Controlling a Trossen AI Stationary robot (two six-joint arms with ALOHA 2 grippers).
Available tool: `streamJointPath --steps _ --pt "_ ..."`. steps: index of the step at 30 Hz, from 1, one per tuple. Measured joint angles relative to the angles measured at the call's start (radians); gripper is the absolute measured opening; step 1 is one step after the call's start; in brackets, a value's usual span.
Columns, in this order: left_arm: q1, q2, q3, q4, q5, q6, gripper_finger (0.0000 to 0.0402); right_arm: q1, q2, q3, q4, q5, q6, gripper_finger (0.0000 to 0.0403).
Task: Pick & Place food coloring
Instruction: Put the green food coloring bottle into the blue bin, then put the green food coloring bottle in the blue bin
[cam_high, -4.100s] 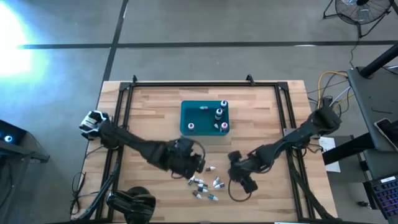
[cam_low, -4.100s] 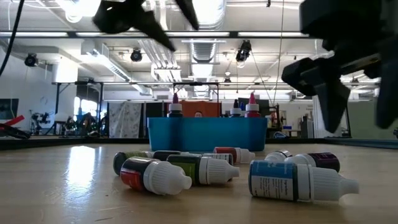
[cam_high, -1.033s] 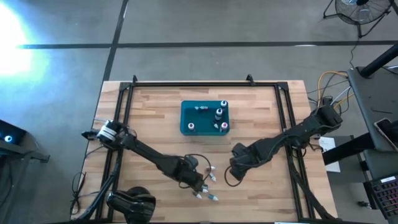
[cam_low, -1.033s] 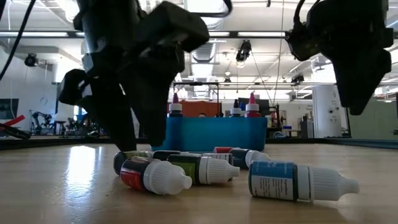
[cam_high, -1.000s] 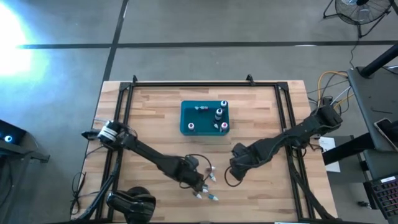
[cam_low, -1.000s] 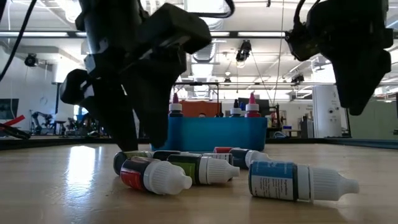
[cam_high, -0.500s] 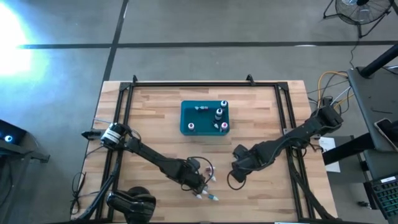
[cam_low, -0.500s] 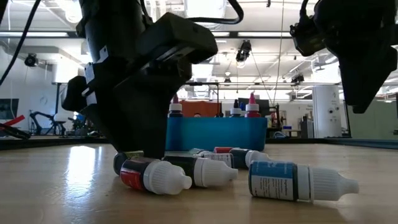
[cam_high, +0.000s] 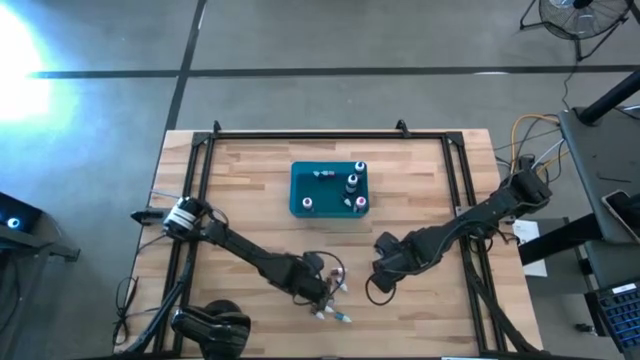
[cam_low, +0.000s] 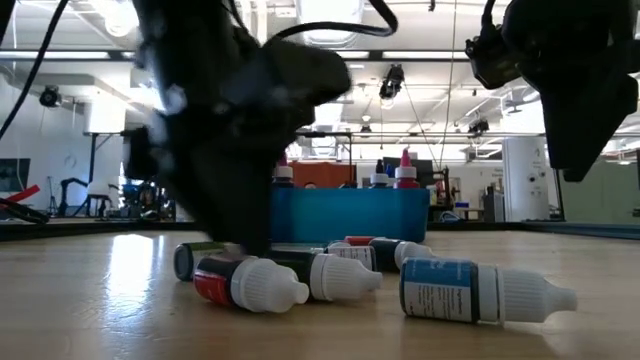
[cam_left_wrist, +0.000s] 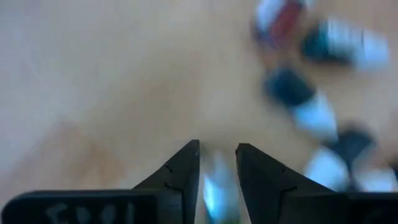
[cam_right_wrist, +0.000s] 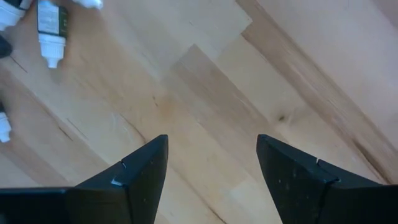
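Several tiny food coloring bottles (cam_high: 333, 312) lie on their sides in a loose pile near the table's front edge; they show close up in the low view (cam_low: 300, 275). My left gripper (cam_high: 325, 292) is down in this pile, fingers pointing down, part open over one small pale-and-blue bottle (cam_left_wrist: 216, 186). My right gripper (cam_high: 384, 270) hangs open and empty above bare wood to the right of the pile (cam_right_wrist: 211, 155). The teal bin (cam_high: 297, 188) at the table's middle holds several upright bottles (cam_high: 351, 184). My left gripper is part open over a small pale-and-blue bottle (cam_left_wrist: 214, 180), coming from above and pointing down. The view is blurred, so which part of the bottle it is over cannot be told. In the low view the fingers (cam_low: 240, 235) reach down to the tabletop among the other bottles.
A red bottle (cam_low: 245, 282) and a blue-labelled bottle (cam_low: 480, 292) lie nearest the front edge. Other bottles lie beside my left fingers (cam_left_wrist: 298, 93). Several bottles show in the right wrist view (cam_right_wrist: 50, 28). Black rails (cam_high: 192, 200) run along the table's sides.
My left gripper has come down onto the pile and gone a little toward the near edge; it is in motion now. The dark bottle at the pile's left end has slid slightly to the left in the low view. My right gripper has edged slightly toward the far edge.
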Motion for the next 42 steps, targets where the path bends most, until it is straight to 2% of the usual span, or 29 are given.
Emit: streamJointPath --steps 6,11,12,16,19,27,34,42 --pt "0.035 -0.131 0.0 -0.016 -0.15 0.073 0.0066 0.012 -0.024 0.015 0.001 0.065 0.006 0.0226" --pt "0.131 -0.275 -0.006 -0.04 -0.237 0.165 0.0058 0.015 -0.057 0.012 -0.005 0.094 0.02 0.0216" --pt "0.155 -0.292 -0.007 -0.046 -0.219 0.183 0.0058 0.015 -0.063 0.007 -0.009 0.095 0.027 0.0215" --pt "0.206 -0.314 -0.009 -0.068 -0.024 0.235 0.006 0.015 -0.079 -0.005 -0.014 0.095 0.038 0.0215" --pt "0.165 -0.284 -0.016 -0.074 0.03 0.22 0.0068 0.015 -0.079 -0.011 -0.014 0.094 0.038 0.0215" --pt "0.056 -0.148 -0.023 -0.082 0.175 0.048 0.0113 0.015 -0.077 -0.047 -0.011 0.095 0.03 0.0215" --pt "0.02 -0.07 0.024 -0.078 0.198 -0.05 0.0149 0.015 -0.077 -0.087 -0.004 0.091 0.026 0.0215" --pt "0.018 -0.023 0.045 -0.072 0.197 -0.087 0.0152 0.015 -0.078 -0.094 -0.002 0.075 -0.01 0.0215"
